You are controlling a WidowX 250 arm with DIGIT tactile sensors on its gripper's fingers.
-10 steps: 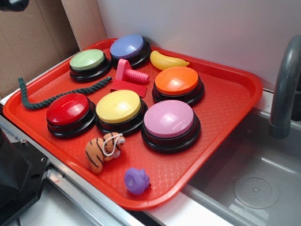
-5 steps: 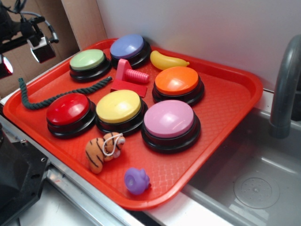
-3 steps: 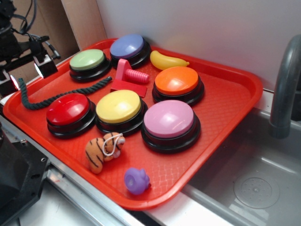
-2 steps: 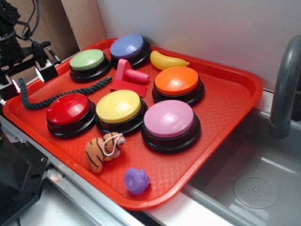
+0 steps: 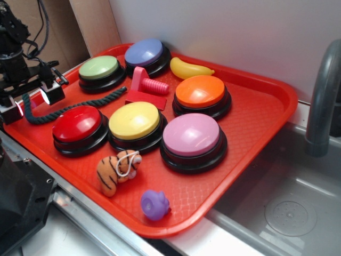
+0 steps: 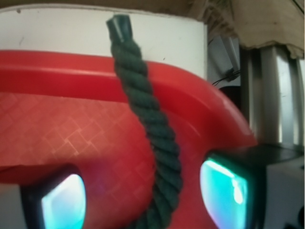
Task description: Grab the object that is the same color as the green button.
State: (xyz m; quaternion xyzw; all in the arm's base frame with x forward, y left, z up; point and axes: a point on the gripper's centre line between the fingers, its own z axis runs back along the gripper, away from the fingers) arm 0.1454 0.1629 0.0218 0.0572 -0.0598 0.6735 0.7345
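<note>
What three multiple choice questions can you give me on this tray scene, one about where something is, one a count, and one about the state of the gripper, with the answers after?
1. Where does the end of the green rope lie?
A. Over the rim of the red tray
B. On the yellow button
C. In the sink

2. How many push buttons are on the tray?
A. Four
B. Six
C. Eight

3. How is the gripper set?
A. Shut on the banana
B. Open, fingers either side of the rope
C. Shut on the tiger toy

Answers:
1 A, the wrist view shows the rope end crossing the tray rim onto the white surface.
2 B, green, blue-purple, orange, red, yellow and pink domes.
3 B, in the wrist view the rope runs between the two fingers with gaps both sides.
</note>
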